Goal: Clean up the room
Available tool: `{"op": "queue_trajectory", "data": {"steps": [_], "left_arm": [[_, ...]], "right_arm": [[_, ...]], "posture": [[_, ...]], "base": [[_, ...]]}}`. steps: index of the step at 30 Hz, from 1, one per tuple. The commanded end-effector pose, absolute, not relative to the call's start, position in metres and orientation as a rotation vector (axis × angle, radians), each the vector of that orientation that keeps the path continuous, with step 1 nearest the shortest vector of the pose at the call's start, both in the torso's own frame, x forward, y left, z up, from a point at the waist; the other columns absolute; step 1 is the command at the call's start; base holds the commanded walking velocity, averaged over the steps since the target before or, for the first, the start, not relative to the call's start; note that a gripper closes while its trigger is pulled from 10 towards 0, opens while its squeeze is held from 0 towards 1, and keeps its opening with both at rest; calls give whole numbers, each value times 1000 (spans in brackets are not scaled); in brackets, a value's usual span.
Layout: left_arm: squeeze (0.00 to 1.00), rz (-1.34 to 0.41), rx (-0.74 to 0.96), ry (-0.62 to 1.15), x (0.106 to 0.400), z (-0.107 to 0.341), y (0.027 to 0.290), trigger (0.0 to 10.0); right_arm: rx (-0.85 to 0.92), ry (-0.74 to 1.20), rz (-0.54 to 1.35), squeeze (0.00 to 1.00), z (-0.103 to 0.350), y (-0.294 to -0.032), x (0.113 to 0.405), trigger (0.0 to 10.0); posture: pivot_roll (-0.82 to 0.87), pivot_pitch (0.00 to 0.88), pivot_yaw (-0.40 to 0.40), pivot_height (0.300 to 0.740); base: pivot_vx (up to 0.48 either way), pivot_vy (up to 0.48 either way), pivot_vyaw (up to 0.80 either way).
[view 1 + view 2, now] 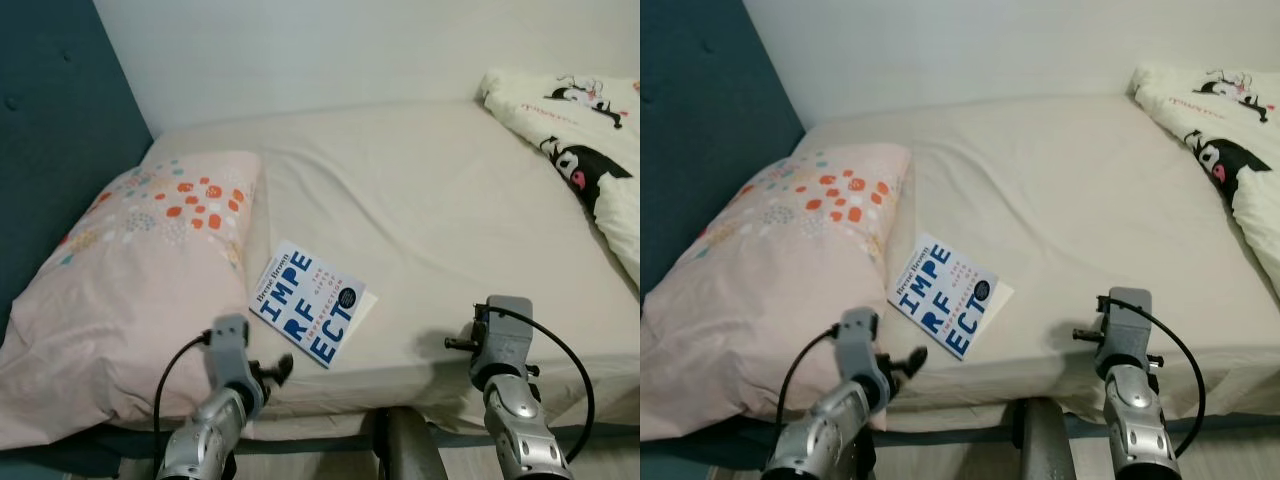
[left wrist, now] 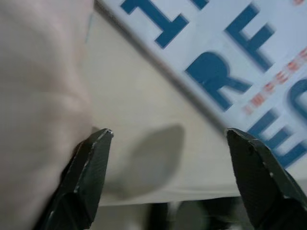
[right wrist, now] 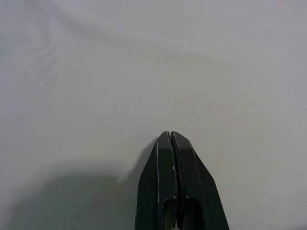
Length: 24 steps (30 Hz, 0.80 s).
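1. We look down on a bed [image 1: 430, 210] covered by a plain cream sheet, set against a white wall, with a dark teal headboard [image 1: 50, 150] on our left.
2. A pale pink pillow [image 1: 130, 280] with orange and pastel dots lies on the left side of the bed, beside the headboard.
3. A white book [image 1: 310, 302] with large blue letters on its cover lies flat on the sheet, just beside the pillow's right edge and near the bed's front edge. It sits at an angle to the bed's edge.
4. A white quilt [image 1: 590, 140] printed with black-and-white cartoon figures is bunched at the bed's far right.
5. Our left hand [image 2: 168, 158] hovers low over the front edge of the bed, between the pillow and the book. Its two black fingers [image 2: 86, 167] are spread wide apart and hold nothing; one is close against the pillow, the other over the book's cover.
6. Our right hand [image 3: 171, 143] is over bare sheet to the right of the book, well apart from it. Its fingers are pressed together, with nothing between them.
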<state>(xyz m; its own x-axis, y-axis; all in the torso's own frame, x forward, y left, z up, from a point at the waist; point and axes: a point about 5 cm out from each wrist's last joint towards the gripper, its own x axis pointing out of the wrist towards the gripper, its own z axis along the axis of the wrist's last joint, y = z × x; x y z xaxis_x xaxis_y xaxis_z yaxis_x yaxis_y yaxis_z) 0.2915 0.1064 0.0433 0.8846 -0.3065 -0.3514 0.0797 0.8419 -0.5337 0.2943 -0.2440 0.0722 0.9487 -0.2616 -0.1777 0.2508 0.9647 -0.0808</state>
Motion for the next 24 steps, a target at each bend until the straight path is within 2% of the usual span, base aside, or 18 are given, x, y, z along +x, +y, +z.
{"op": "queue_trajectory", "data": {"steps": [1,3,6,15,17,20,21,22,24], "left_arm": [[1000,-207,-701,499,283,33,96,10000],[1000,-238,-898,472,286,42,94,10000],[1000,-296,-951,432,287,49,93,10000],[1000,-431,-970,422,280,53,81,10000],[1000,-461,-891,436,278,50,73,10000],[1000,-461,-891,436,278,50,73,10000],[1000,-443,-814,446,279,46,70,10000],[922,-426,-771,444,280,44,68,10000],[631,-406,-735,438,284,43,64,10000]], "right_arm": [[-40,203,-263,0,71,-245,292,10000],[-44,206,-261,0,72,-245,292,10000],[-44,209,-257,0,72,-244,291,10000],[-39,220,-243,0,71,-242,289,10000],[-38,222,-239,0,71,-241,289,10000],[-38,222,-239,0,71,-241,289,10000],[-37,223,-237,0,71,-241,289,10000],[-37,221,-235,0,71,-240,289,10000],[-40,221,-229,0,72,-238,289,10000]], "posture": [[-85,244,26,560],[-87,243,26,560],[-90,244,27,560],[-91,245,21,560],[-90,249,19,560],[-90,249,19,560],[-91,250,21,560],[-94,258,26,560],[-94,261,28,560]], "base": [[0,0,0],[0,0,0],[0,0,0],[0,0,0],[0,0,0],[0,0,0],[0,0,0],[0,0,0],[0,0,0]]}}
